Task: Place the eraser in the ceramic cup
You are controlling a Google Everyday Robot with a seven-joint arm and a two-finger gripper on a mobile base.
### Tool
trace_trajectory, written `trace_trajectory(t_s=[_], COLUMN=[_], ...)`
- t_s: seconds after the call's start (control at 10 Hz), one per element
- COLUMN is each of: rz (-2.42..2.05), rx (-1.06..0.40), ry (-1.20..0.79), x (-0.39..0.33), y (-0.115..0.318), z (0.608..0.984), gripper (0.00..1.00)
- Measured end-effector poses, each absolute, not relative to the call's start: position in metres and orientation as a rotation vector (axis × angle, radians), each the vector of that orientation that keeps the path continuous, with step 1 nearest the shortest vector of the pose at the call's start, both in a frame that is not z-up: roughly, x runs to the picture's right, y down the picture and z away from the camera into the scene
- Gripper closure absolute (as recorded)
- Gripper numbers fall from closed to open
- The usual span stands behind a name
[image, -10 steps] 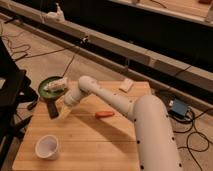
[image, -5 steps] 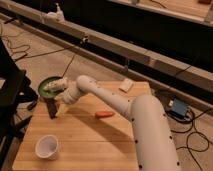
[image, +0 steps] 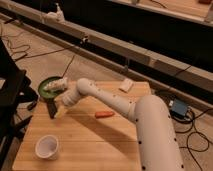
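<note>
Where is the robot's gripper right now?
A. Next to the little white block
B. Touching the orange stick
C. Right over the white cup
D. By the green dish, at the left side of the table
D: the gripper is at the left side of the table, just in front of the green dish, well away from the ceramic cup and the orange stick.

The light tan wooden table (image: pixel 100 142) shows fine plank lines. At its 10 o'clock sits a green round dish (image: pixel 42 89). The off-white gripper (image: pixel 52 103), pale at its tip, hangs at the dish's 6 o'clock. The small round ceramic cup (image: pixel 47 146) is plain white, the carrot-like stick (image: pixel 104 114) is orange, and the small rectangular block (image: pixel 126 85) is white.
</note>
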State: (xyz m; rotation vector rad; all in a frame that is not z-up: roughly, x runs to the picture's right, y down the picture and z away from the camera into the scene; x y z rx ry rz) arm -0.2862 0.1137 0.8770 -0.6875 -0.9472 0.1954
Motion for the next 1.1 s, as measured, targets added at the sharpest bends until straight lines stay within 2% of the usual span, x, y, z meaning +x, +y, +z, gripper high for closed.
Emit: trace_trajectory(t_s=[0.7,1.1], rz=[0.326,0.361], rx=[-0.678,-0.649], ry=[-0.902,-0.878], x=[-0.282,-0.282], y=[0.149,0.151], z=[0.891,0.896], gripper=[0.27,0.27])
